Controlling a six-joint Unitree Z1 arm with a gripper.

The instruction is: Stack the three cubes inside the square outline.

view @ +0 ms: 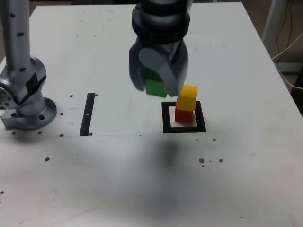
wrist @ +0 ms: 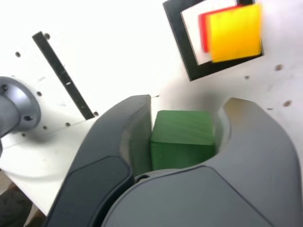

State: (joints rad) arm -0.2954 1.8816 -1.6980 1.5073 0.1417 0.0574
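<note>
The claw [wrist: 183, 130] is gripping the green cube [wrist: 183, 137] in the air; yellow [view: 187, 98] is sitting on red [view: 183, 115] inside the square outline [view: 166, 124]; a low approach could be knocking yellow off.

In the exterior view, the tool [view: 158, 78] is blurred and hides part of the green cube [view: 155, 86]; the arm [view: 161, 14] is cut off by the top edge. The yellow cube [view: 187, 98] covers part of the red cube [view: 183, 114], perhaps its whole top face. In the wrist view, the square outline [wrist: 183, 40] runs past the top edge, and the round base [wrist: 16, 104] past the side.
</note>
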